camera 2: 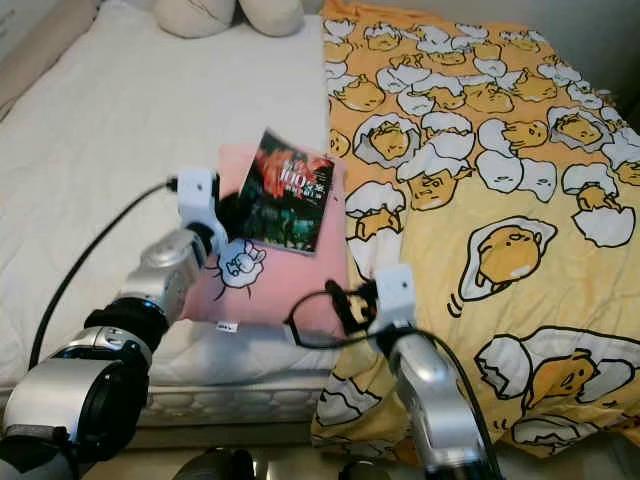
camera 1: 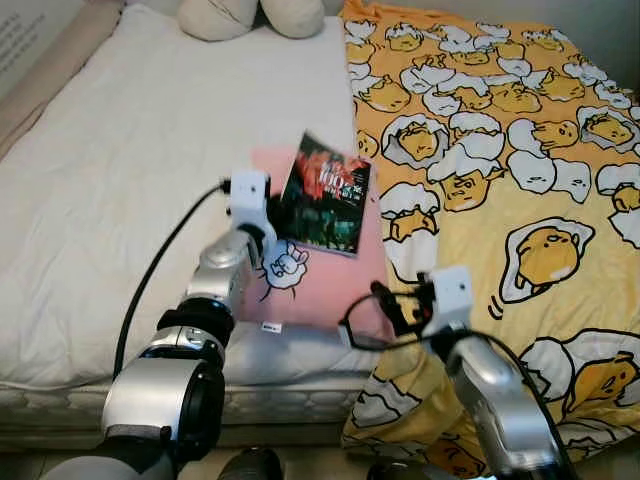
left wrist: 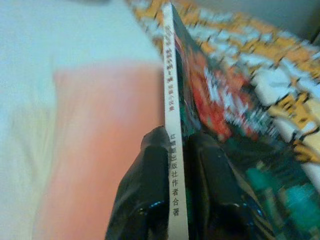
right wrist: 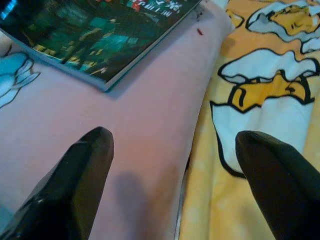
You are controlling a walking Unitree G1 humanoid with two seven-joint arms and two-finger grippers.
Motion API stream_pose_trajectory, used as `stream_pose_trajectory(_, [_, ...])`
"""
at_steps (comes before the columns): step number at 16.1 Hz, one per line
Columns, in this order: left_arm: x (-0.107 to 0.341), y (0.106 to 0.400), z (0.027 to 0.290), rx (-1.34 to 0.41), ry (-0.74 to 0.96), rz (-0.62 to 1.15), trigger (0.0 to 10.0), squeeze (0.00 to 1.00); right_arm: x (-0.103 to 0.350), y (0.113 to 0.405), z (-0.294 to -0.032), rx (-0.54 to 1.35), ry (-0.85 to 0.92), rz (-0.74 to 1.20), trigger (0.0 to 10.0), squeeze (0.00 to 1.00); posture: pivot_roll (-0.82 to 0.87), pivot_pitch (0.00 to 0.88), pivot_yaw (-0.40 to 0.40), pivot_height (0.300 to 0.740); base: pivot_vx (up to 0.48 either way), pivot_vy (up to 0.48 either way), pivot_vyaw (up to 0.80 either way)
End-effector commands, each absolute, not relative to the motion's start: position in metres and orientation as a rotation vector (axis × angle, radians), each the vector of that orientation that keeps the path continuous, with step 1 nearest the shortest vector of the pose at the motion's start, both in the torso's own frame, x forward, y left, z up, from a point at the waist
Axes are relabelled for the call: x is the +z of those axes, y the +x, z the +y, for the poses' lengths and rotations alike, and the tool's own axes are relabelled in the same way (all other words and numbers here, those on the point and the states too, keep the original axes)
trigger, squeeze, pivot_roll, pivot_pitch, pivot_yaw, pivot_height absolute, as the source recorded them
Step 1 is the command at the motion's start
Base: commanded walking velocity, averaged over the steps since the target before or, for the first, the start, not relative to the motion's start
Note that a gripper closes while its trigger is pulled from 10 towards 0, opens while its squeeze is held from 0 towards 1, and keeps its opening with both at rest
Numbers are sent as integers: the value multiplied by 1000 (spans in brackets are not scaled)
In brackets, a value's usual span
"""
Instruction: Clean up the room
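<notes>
A dark paperback book (camera 1: 325, 192) with a red and green cover is lifted at its left edge above a pink pillow (camera 1: 340, 285) on the bed. My left gripper (camera 1: 272, 208) is shut on the book's spine (left wrist: 172, 165), one black finger (left wrist: 142, 192) on each side. My right gripper (right wrist: 172, 165) stands open above the pink pillow's right edge, near the bed's front, with nothing between its fingers (right wrist: 80, 175). The book's lower corner (right wrist: 100, 82) lies just ahead of it.
A white mattress (camera 1: 130, 170) covers the bed's left half and a yellow egg-print blanket (camera 1: 520, 180) its right half. Two cream cushions (camera 1: 250, 15) sit at the head. The bed's front edge (camera 1: 290, 395) is right before me.
</notes>
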State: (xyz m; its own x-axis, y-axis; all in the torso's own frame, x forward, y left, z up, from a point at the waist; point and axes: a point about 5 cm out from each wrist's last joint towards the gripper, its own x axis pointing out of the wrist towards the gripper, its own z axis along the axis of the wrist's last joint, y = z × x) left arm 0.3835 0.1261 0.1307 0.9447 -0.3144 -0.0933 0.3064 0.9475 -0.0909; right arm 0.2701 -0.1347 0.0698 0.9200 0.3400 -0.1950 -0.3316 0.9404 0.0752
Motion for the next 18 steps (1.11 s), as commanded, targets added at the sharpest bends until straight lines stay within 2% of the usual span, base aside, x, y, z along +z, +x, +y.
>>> stream_pose_trajectory(1, [149,388,130,-331,-50,26,0,0,69,275,-137,330,39,202,10000,0,-36,0,18,740,0,0,0])
stream_pose_trajectory(4, [161,389,139,-311,-40,-33,0,0,70,282,-133,334,40,185,10000,0,-21,0,23,740,0,0,0])
stream_pose_trajectory(8, [156,391,165,-150,-39,-2,0,0,67,285,-135,326,41,173,10000,0,-24,0,25,740,0,0,0])
stream_pose_trajectory(9, [158,391,169,-131,-31,-10,10000,0,66,285,-136,324,40,172,10000,0,-29,0,25,740,0,0,0])
stream_pose_trajectory(11, [163,392,169,-138,-30,-34,10000,0,66,283,-137,320,36,170,10000,0,-37,0,24,740,0,180,0])
stream_pose_trajectory(15, [162,392,163,-113,17,-35,10000,0,68,282,-137,326,30,148,10000,0,-46,0,28,740,0,469,0])
stream_pose_trajectory(18, [157,390,154,-135,35,-36,10000,0,70,282,-137,345,16,139,10000,0,-47,0,20,740,0,469,710])
